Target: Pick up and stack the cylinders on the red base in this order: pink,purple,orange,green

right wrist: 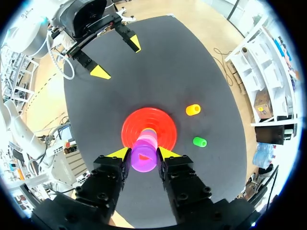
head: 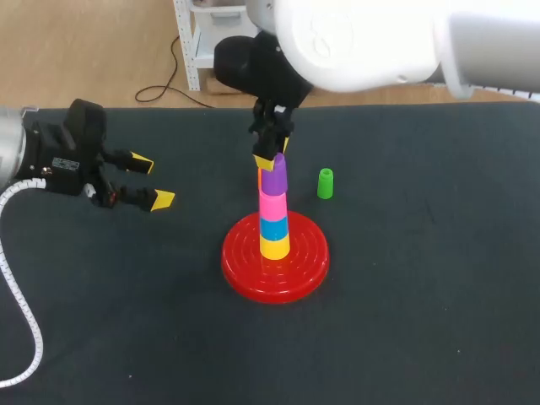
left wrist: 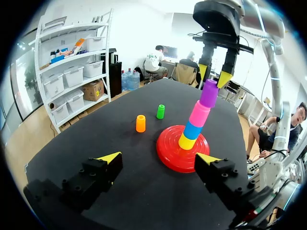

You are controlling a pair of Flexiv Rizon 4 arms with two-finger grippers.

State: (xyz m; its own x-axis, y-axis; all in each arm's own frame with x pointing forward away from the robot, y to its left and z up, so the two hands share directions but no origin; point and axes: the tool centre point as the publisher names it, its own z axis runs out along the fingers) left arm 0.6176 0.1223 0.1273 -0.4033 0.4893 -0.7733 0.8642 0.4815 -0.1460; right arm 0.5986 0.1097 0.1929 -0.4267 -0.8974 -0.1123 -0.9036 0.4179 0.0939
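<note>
Purple cylinder (head: 273, 175) pinched by right gripper (head: 274, 154) atop glossy stack (head: 273, 224), ridged round red base (head: 245, 263), left gripper (head: 152, 181) wide.

No legible text, label or number on anything.

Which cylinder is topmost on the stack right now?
The purple cylinder, directly under the right gripper; pink, blue and yellow sit below it on the red base; orange and green stand loose on the table.
</note>
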